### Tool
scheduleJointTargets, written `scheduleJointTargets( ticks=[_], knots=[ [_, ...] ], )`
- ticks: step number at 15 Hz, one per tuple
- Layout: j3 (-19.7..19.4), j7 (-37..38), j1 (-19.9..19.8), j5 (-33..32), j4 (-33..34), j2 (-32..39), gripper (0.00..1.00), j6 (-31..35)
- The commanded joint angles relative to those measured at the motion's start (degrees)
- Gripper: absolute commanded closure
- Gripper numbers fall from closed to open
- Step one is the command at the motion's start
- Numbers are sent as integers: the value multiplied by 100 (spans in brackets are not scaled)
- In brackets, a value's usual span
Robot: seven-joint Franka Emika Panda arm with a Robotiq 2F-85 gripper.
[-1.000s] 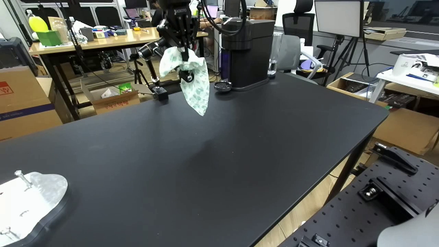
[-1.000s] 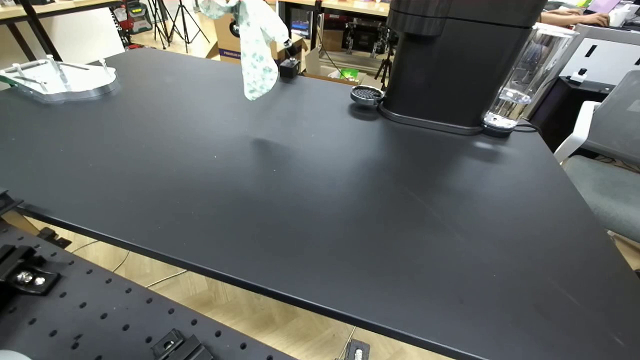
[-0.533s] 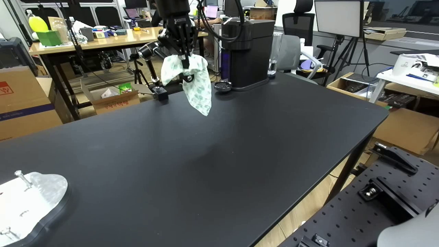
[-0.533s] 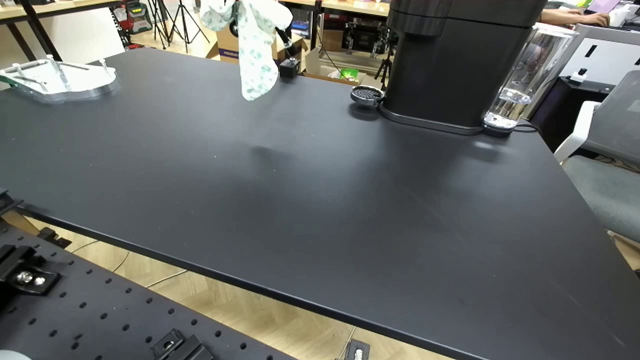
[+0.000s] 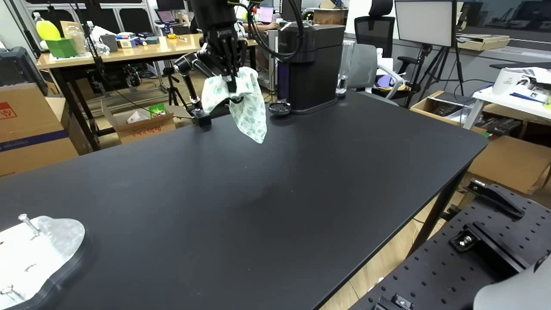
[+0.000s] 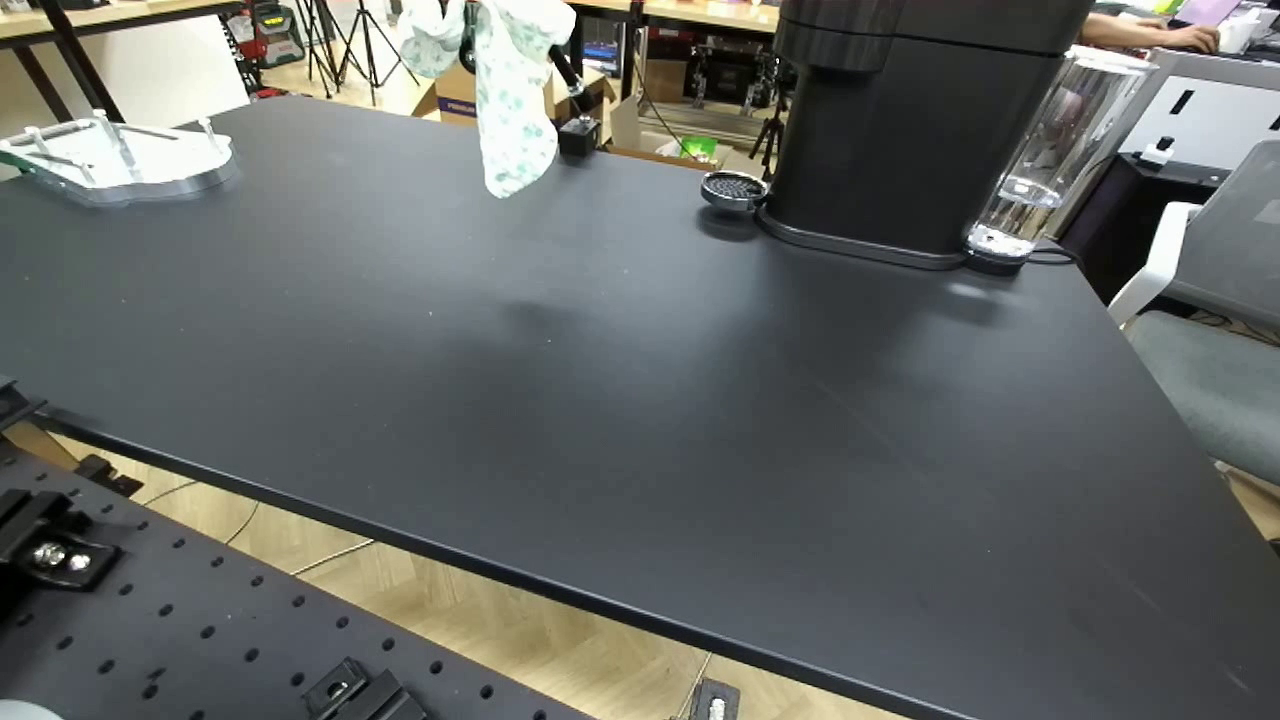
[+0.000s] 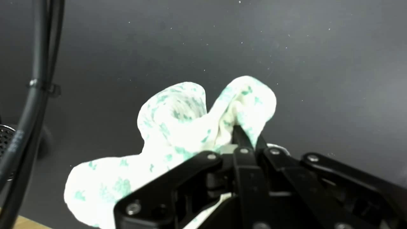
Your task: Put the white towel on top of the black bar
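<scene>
A white towel [image 5: 250,105] held above the black table [image 5: 258,241] by the gripper [image 7: 251,139].

The towel, patterned in green, is bunched at the top, with one long corner hung downward and its tip apart from the table. In the wrist view the fingers [image 7: 243,138] are seen almost together, a fold of towel pinched between them. In both exterior views a black jointed stand [image 6: 578,137] is seen near the towel, at the table's edge. Farther along, a black machine [image 6: 915,150] is set, with a round grate [image 6: 735,187] just beside its base; a pale plate with posts [image 6: 165,155] is placed well apart.
</scene>
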Motion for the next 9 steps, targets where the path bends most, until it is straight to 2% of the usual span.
scheduleJointTargets(
  ticks=[1, 8, 9],
  knots=[
    [7, -20, 25, 14, 238, 129, 99, -242],
    [18, -16, 49, 9, 302, 182, 99, -266],
    [24, -30, 49, 18, 318, 186, 71, -299]
  ],
)
